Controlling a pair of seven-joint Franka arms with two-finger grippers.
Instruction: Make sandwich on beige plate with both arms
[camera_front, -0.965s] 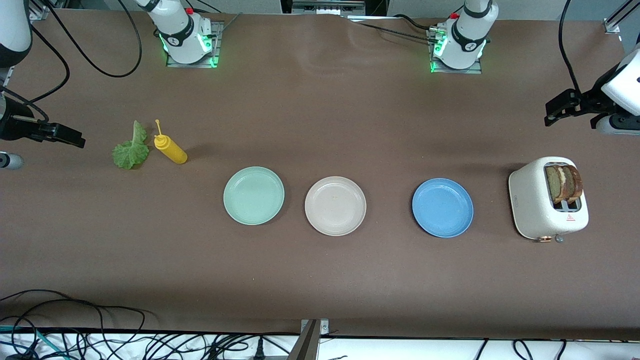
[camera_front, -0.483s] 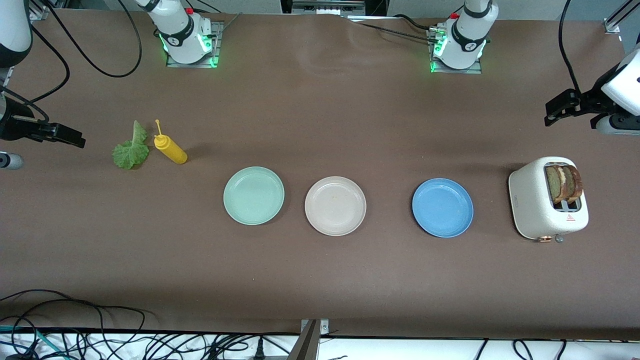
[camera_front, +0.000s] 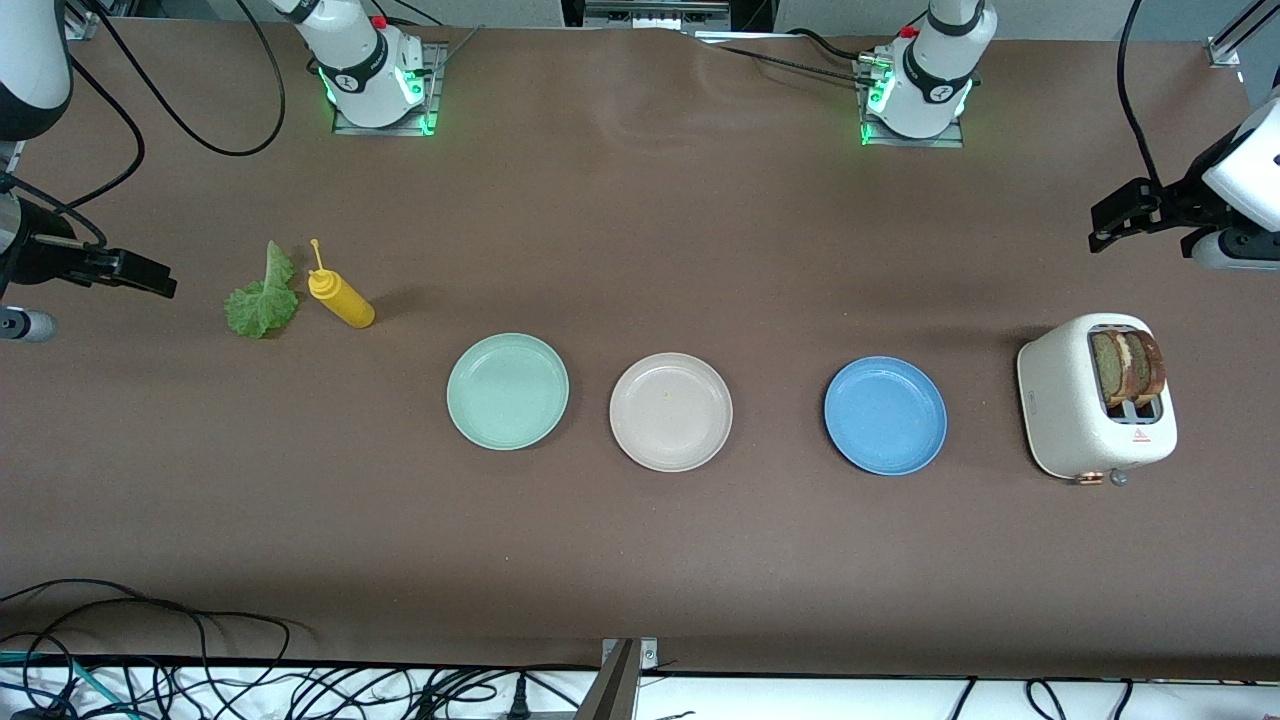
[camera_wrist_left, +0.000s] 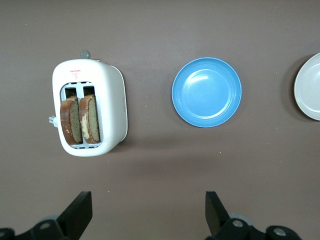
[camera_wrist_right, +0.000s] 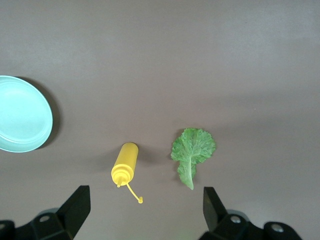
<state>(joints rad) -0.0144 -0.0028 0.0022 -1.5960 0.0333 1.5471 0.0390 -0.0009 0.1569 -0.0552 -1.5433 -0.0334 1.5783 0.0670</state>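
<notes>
1. Since nothing is on the beige plate (camera_front: 670, 411) yet, I judge the first job is fetching bread.
2. My left gripper (camera_wrist_left: 145, 212) hangs spread wide and empty over bare table (camera_front: 640, 560); nearest it sits the toaster (camera_wrist_left: 90, 116) with two bread slices (camera_wrist_left: 80, 120) upright in its slots.
3. I'd line the fingers across one slice's thin faces and lift it straight up.
4. My right gripper (camera_wrist_right: 145, 210), also wide and empty, waits over the lettuce leaf (camera_wrist_right: 192, 150) and yellow bottle (camera_wrist_right: 124, 164).
</notes>
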